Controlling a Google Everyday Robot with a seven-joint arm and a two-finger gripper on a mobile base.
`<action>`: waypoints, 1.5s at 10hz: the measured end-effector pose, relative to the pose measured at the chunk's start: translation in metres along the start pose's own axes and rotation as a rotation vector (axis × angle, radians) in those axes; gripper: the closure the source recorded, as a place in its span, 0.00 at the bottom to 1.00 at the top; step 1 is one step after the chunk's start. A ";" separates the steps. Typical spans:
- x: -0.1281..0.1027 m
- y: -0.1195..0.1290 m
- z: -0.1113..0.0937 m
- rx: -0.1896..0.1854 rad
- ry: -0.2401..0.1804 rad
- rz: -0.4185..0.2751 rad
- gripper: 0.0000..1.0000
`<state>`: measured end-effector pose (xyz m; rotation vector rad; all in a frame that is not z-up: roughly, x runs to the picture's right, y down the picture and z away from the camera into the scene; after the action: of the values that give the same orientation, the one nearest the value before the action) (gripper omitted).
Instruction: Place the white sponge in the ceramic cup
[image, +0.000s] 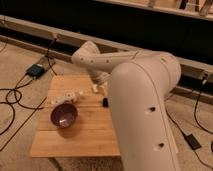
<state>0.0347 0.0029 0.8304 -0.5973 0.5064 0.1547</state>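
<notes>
A small off-white block, the white sponge (94, 88), lies near the back middle of the wooden table (75, 140). My gripper (101, 81) hangs at the end of the white arm, right above and beside the sponge; I cannot tell whether it touches it. Pale white things (66, 95) lie at the table's left, behind the purple bowl. I cannot pick out the ceramic cup among them.
A dark purple bowl (64, 115) stands at the table's left front. A small black object (105, 102) lies in front of the sponge. My large white arm link (142, 110) hides the table's right side. Cables and a black box (36, 70) lie on the floor at left.
</notes>
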 end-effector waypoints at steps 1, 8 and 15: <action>0.003 -0.016 0.012 0.012 0.021 -0.059 0.35; -0.064 -0.062 0.050 0.083 0.028 -0.227 0.35; -0.095 -0.083 0.077 0.077 0.048 -0.274 0.35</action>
<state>0.0075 -0.0205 0.9740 -0.5901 0.4702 -0.1385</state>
